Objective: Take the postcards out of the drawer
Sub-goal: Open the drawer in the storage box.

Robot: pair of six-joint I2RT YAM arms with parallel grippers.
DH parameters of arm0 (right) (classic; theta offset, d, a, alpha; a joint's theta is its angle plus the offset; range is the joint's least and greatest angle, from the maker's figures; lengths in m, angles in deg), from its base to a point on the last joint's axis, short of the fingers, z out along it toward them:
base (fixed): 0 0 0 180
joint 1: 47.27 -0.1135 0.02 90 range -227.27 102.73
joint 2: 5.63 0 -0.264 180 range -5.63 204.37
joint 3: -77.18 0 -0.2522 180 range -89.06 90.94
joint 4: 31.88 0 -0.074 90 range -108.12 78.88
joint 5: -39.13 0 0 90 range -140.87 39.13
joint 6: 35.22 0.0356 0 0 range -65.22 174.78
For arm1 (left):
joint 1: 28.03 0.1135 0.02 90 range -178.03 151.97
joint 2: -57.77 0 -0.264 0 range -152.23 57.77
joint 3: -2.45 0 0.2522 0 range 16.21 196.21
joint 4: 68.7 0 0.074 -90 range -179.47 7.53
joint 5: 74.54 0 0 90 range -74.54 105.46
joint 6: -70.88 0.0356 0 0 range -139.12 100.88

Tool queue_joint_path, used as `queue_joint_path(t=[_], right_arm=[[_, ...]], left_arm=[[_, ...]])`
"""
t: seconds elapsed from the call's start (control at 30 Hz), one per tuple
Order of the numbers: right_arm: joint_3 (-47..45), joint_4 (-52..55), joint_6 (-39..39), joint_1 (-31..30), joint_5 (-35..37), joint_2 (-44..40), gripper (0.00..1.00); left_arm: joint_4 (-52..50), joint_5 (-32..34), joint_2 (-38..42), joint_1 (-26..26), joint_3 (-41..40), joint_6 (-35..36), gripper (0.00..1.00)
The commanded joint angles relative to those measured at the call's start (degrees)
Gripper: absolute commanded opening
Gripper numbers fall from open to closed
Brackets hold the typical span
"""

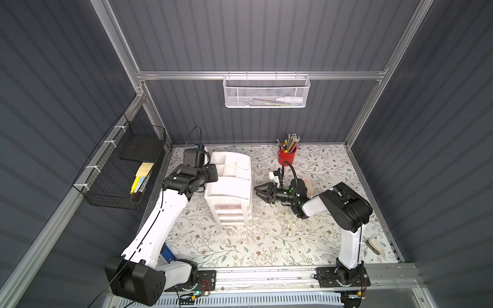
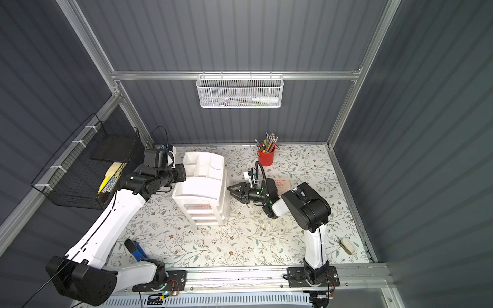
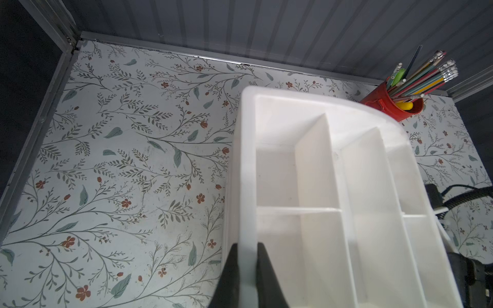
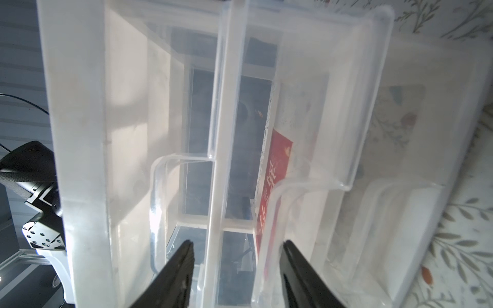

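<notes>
The white drawer unit [image 1: 229, 186] [image 2: 200, 186] stands mid-table, its top drawer [image 1: 230, 206] pulled slightly toward the right, with a reddish postcard showing inside. My left gripper [image 3: 246, 245] is shut on the left rim of the unit's top tray [image 3: 246, 160]. My right gripper [image 1: 260, 193] [image 4: 237, 242] is open at the unit's right side, with a clear drawer wall [image 4: 216, 186] running between its fingers. Through the plastic I see a red postcard [image 4: 274, 181] with white characters. A pale peach postcard [image 2: 282, 184] lies on the table behind the right arm.
A red cup of pencils [image 1: 286, 157] stands behind the right gripper. A white block [image 1: 374, 245] lies front right. A black wire basket [image 1: 120, 173] with yellow pads hangs on the left wall, and a white mesh basket [image 1: 265, 92] on the back. A blue item [image 2: 137, 250] lies by the left base.
</notes>
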Motion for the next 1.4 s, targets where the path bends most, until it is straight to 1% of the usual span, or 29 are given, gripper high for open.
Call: queue_joint_path(t=[0.0,0.37,0.57,0.8,0.9,1.07,1.13,1.37], right_arm=[[-0.72,-6.88,0.01,1.50,-1.51,-3.14,0.54],[-5.14,-6.95,-1.26,4.28,-3.16,-4.29,0.54],[-5.09,-6.62,-3.86,4.16,-2.78,-2.40,0.56],[-4.74,1.13,-8.96,3.06,-2.44,-2.06,0.65],[-3.41,8.24,-12.81,1.91,-2.04,-3.61,0.67],[-0.48,19.75,-17.27,0.76,-1.47,-5.88,0.68],[0.23,21.07,-17.48,0.68,-1.25,-5.99,0.68],[1.31,19.64,-16.42,0.74,-1.03,-4.83,0.66]], left_arm=[[-5.96,3.37,-1.40,0.21,-0.20,0.89,0.00],[-6.05,3.65,-1.36,0.21,-0.18,0.90,0.00],[-5.70,2.92,-1.47,0.21,-0.37,0.89,0.00],[-5.53,2.48,-1.56,0.21,-0.46,1.03,0.00],[-5.53,2.24,-1.73,0.21,-0.43,1.01,0.00],[-5.43,1.97,-1.73,0.21,-0.42,1.01,0.00],[-5.35,1.93,-1.64,0.21,-0.55,0.99,0.00],[-5.33,1.71,-1.56,0.21,-0.57,0.98,0.00]])
